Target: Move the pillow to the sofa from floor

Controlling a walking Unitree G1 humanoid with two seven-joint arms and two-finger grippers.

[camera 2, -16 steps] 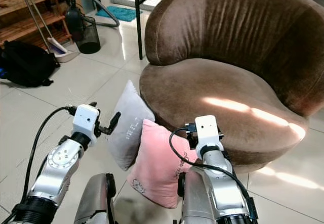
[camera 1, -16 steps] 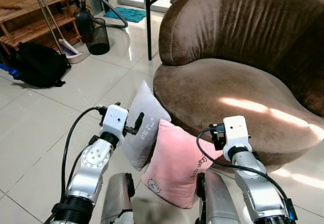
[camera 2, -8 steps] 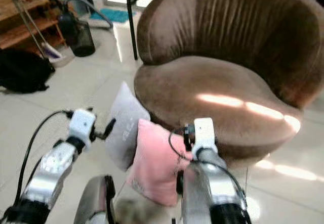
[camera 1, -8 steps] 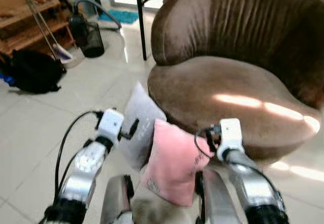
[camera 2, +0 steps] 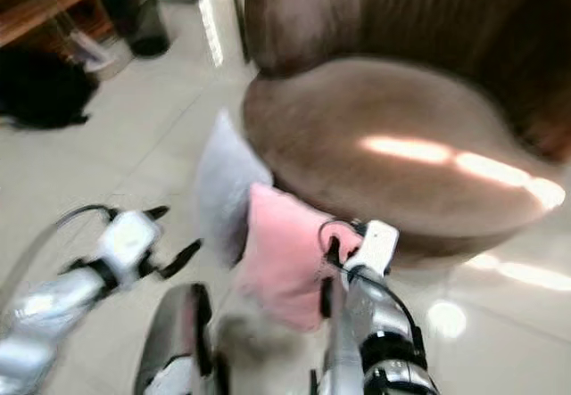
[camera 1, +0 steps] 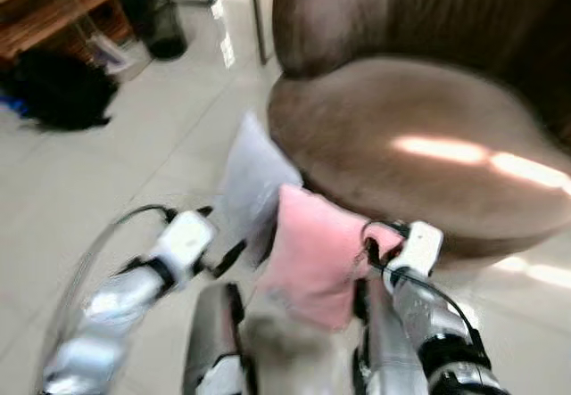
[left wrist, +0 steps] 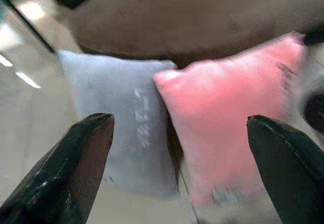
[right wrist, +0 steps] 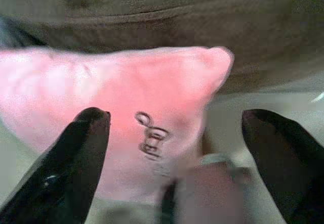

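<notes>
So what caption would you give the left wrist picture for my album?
The left hand, fingers wide open, faces a grey pillow and pink pillow propped against the brown sofa.

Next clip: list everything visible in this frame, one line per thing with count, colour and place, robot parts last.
pink pillow: 1, pink, on the floor, leaning against the sofa's front
grey pillow: 1, pale grey, on the floor beside the pink one, to the robot's left of it
sofa: 1, brown, round, ahead
floor: pale glossy tiles
black bag: 1, black, on the floor far left
wooden shelf: 1, brown, behind the bag
bin: 1, dark, blurred, beside the shelf
left hand: 1, black fingers open, facing both pillows
right hand: 1, black fingers open, facing the pink pillow
</notes>
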